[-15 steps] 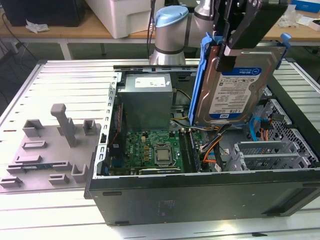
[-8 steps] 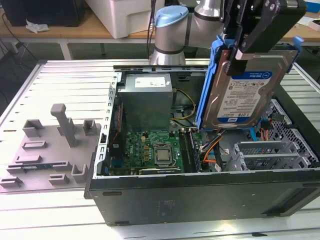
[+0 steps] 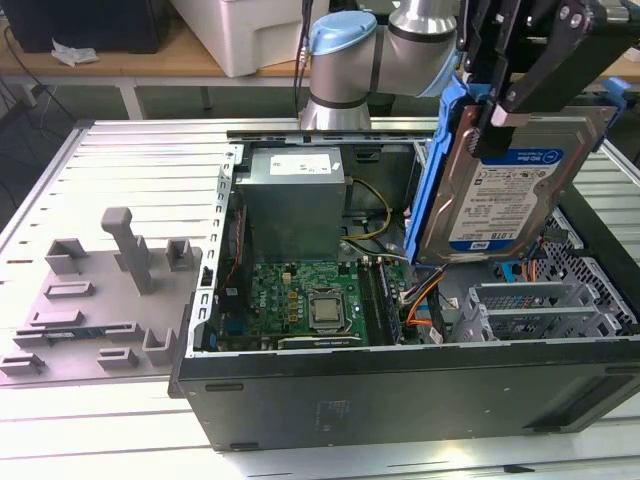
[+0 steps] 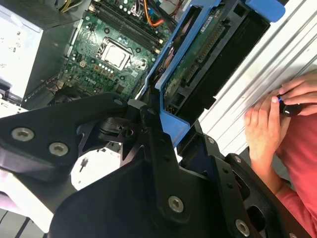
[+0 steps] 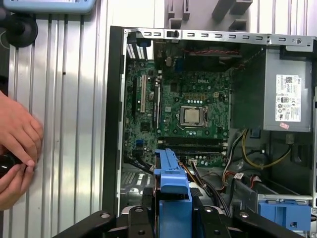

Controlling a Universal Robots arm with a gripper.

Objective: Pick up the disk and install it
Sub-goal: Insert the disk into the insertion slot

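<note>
Hanging tilted above the open computer case (image 3: 400, 400), the disk (image 3: 510, 180) is held by its blue bracket (image 3: 432, 190), clamped between the black fingers (image 3: 540, 70) of the gripper (image 3: 497, 112).

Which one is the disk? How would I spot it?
Find the open computer case on the ribbed metal table. Over its end at the exterior view's right, the black pincer holds the disk up, tilted. It is the silver slab with a blue-and-white label in a blue plastic frame, unlike the grey metal cage below it.
</note>
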